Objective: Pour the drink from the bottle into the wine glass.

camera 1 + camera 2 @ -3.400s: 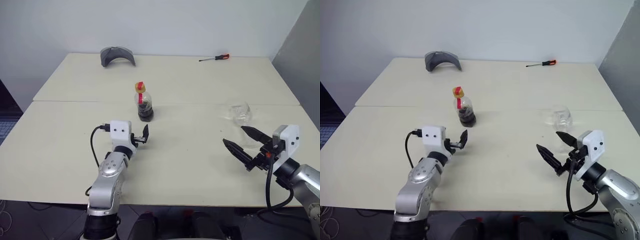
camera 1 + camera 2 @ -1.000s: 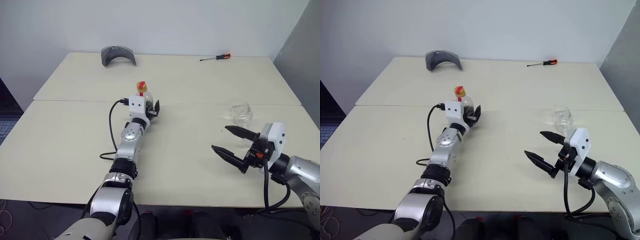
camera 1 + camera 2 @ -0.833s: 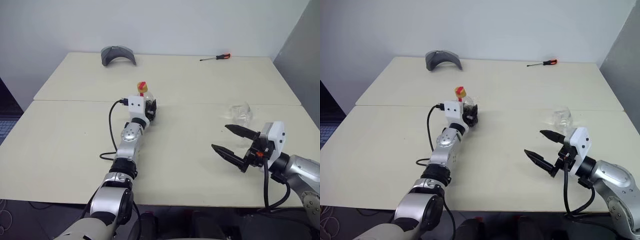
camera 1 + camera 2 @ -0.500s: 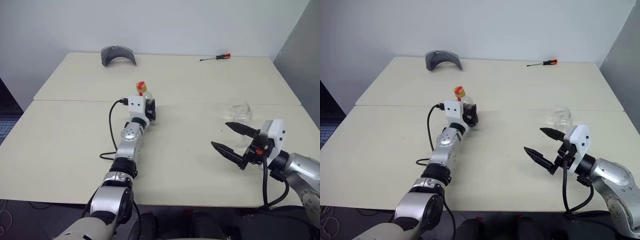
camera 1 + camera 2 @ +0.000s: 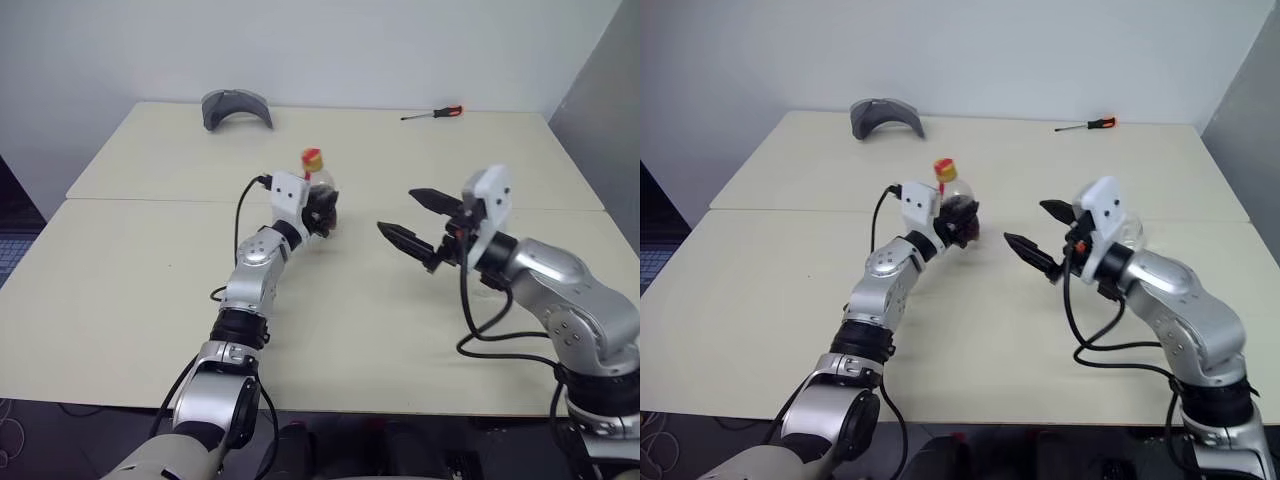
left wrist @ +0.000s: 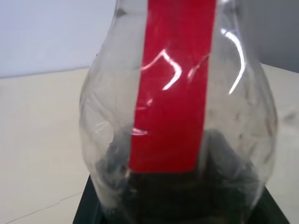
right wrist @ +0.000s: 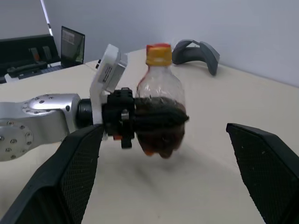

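One bottle (image 5: 958, 212), one wine glass (image 5: 1127, 235), one screwdriver (image 5: 1086, 125), one grey headset (image 5: 884, 118) on the table (image 5: 760, 290). Left gripper (image 5: 962, 222) clamps the bottle upright, just off the tabletop near mid-table — drink (image 7: 161, 126) fills its lower half. Right gripper (image 5: 1035, 232) level, fingers spread wide, empty, pointing at the bottle — glass behind it near the right edge.

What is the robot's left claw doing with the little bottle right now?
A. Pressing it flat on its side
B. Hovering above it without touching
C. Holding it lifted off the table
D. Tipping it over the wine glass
C: the left gripper is clamped round the bottle, which hangs upright above the table, its shadow beneath it.
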Motion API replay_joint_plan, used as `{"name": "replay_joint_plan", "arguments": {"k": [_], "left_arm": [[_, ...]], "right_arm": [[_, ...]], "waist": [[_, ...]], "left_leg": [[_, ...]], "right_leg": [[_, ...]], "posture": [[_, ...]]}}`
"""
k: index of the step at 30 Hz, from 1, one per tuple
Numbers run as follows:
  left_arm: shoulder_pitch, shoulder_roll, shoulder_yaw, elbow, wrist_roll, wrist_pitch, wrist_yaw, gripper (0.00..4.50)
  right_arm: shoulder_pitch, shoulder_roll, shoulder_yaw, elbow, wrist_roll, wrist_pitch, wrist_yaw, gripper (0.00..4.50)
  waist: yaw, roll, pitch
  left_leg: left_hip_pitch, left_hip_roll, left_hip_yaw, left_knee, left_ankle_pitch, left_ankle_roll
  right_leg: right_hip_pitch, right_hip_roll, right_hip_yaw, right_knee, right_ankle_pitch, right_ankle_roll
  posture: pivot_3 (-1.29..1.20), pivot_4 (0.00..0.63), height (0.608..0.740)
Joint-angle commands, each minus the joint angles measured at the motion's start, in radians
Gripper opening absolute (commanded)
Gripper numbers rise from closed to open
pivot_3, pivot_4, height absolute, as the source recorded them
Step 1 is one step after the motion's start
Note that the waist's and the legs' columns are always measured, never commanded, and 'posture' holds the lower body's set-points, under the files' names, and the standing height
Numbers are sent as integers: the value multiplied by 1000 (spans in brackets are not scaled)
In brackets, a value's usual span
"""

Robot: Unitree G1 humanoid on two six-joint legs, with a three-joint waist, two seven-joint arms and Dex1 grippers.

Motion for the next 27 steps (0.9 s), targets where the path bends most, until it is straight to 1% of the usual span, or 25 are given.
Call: {"name": "replay_joint_plan", "arguments": {"k": [1,3,7,16,27], "left_arm": [[-48,4,-39,-45,-12,5,-89,1343],[-49,1,-53,-43,-8,3,-120,1288],[-53,-3,-70,-55,-15,7,-163,1240],[-64,-8,-72,-44,-15,5,-200,1047],[-49,-17,-88,-59,0,5,-210,970]], "right_arm": [[-131,79,-19,93,-1,44,-77,4500],[-176,104,-17,130,-8,64,-88,4500],[-222,126,-10,162,-21,83,-92,4500],[-248,162,4,196,-41,99,-78,4500],[-280,175,17,269,-89,60,-30,4500]], "waist": [[-1,0,0],[-1,0,0],[0,0,0],[-4,0,0],[-6,0,0]], "left_leg": [[-5,0,0,4,0,0],[-11,0,0,9,0,0],[-12,0,0,9,0,0],[-12,0,0,10,0,1],[-12,0,0,10,0,1]], "right_leg": [[-4,0,0,2,0,0],[-9,0,0,6,0,-1],[-10,-1,0,7,1,-1],[-11,-1,0,12,1,-1],[-11,-1,0,12,1,-1]], "posture": [[0,150,740],[0,150,740],[0,150,740],[0,150,740],[0,150,740]]}}
